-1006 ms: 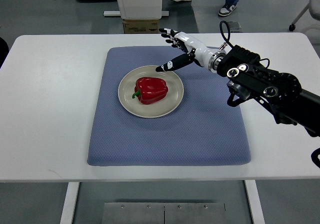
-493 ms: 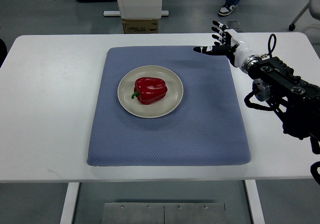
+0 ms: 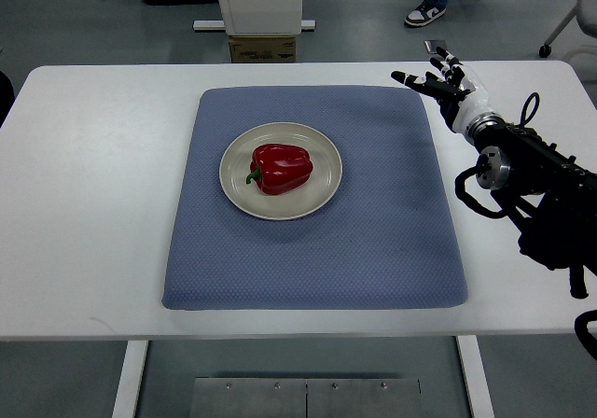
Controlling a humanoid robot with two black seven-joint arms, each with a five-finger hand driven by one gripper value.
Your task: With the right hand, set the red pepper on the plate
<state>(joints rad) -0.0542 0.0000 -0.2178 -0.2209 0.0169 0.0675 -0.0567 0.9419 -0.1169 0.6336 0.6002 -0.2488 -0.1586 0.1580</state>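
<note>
The red pepper (image 3: 280,167) sits on the plate (image 3: 322,194) — well apart from the right hand (image 3: 446,80), fingers spread, empty.

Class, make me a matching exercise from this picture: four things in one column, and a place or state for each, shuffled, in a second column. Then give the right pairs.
Things
1. red pepper
2. plate
3. blue mat
4. right hand

Places or states
A. lies flat on the white table
B. open, holding nothing, by the mat's far right corner
C. rests on the plate
D. sits on the mat

Pairs: 1-C, 2-D, 3-A, 4-B
</note>
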